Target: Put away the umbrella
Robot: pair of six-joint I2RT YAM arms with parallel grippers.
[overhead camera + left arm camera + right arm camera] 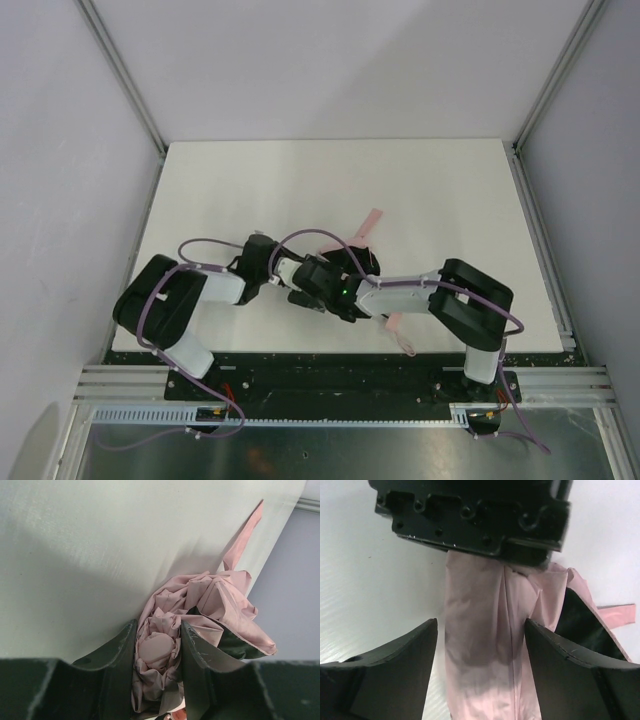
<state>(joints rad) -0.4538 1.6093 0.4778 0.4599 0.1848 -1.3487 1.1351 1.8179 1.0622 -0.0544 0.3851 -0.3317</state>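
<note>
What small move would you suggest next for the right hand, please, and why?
Probably close the right hand on the umbrella: its fingers straddle the pink fabric without pinching it, while the left hand grips the bunched end.

Umbrella seemingly beneath both arms

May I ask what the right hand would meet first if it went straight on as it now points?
Most likely the black body of the left hand, clamped on the pale pink folded fabric umbrella just ahead, though depth is unclear; that fabric lies between the right hand's open fingers.
</note>
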